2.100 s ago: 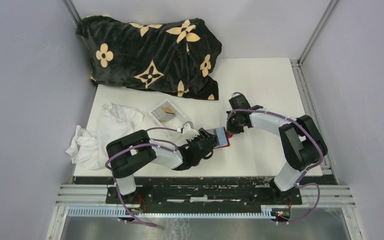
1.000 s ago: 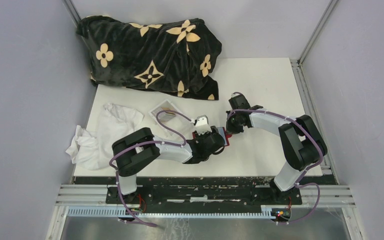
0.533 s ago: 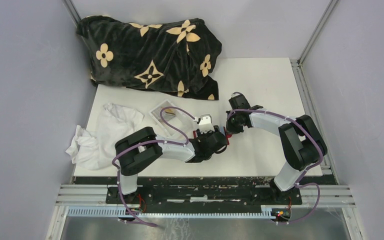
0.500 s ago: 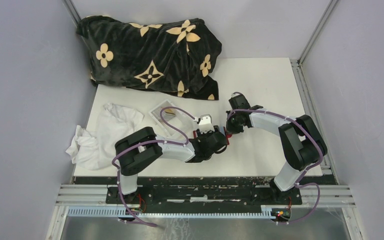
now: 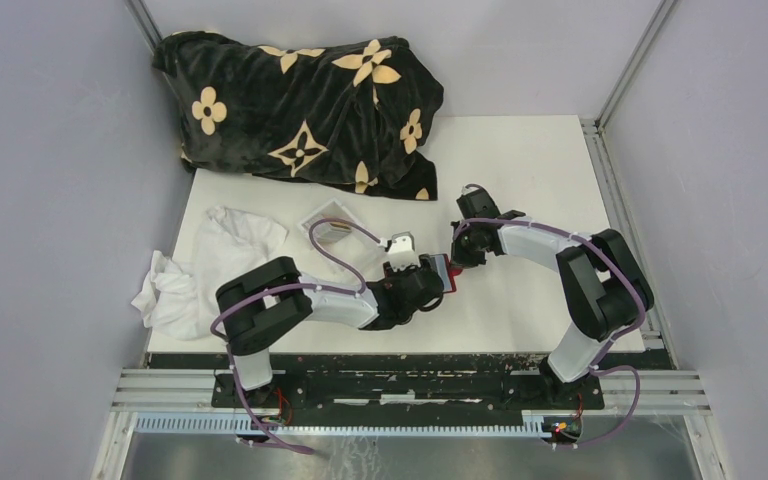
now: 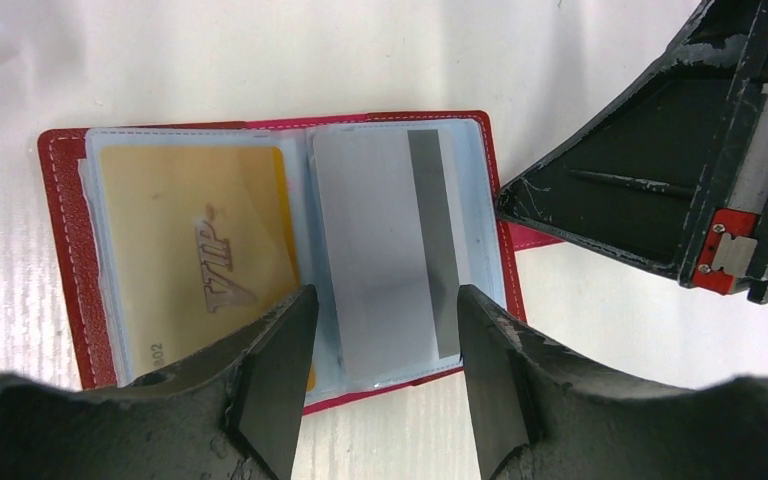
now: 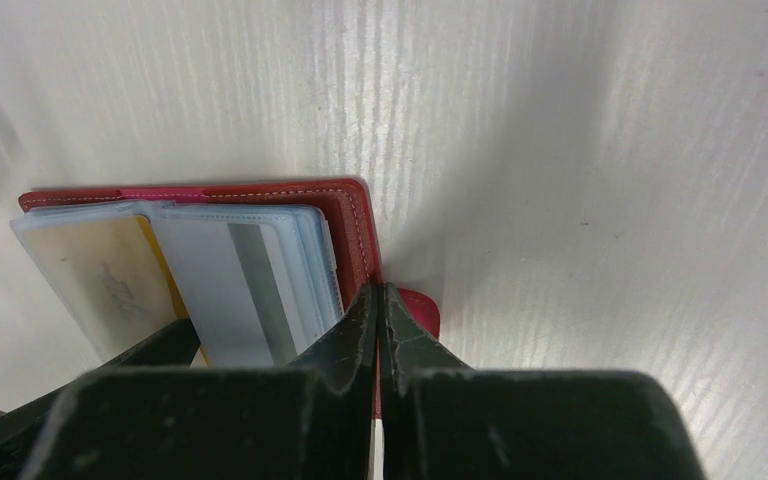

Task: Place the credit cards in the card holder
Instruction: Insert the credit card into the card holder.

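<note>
The card holder [image 6: 58, 240] lies open and flat on the white worktop [image 5: 540, 170], about mid-worktop, between the two arms' tips. We see two credit cards [image 7: 220, 290] already in its clear sleeves. The yellow-orange card [image 6: 190, 240], marked VIP, is in one half. The grey card [image 6: 380, 240], with a dark stripe, is in the other half, the one next to the right gripper [image 7: 378, 300]. Both cards sit fully in their pockets, square with the holder.

The left gripper [image 6: 385, 300] is spread and holds nothing. It hangs over the holder with its fingers [image 6: 270, 380] on either side of the grey card's near end. We can't tell whether they touch the sleeve.

The right gripper is pressed together, its tip right at the holder's red edge beside the grey card, where the snap tab [image 7: 422, 312] sticks out. We can't tell whether it nips the leather or only bears down on it.

A clear plastic box [image 5: 332, 226] sits on the far side of the left arm, near the holder but apart from it. A crumpled white cloth [image 5: 200, 262] lies at the worktop's left edge. A black blanket [image 5: 300, 100] with cream flowers is heaped at the far left corner.
</note>
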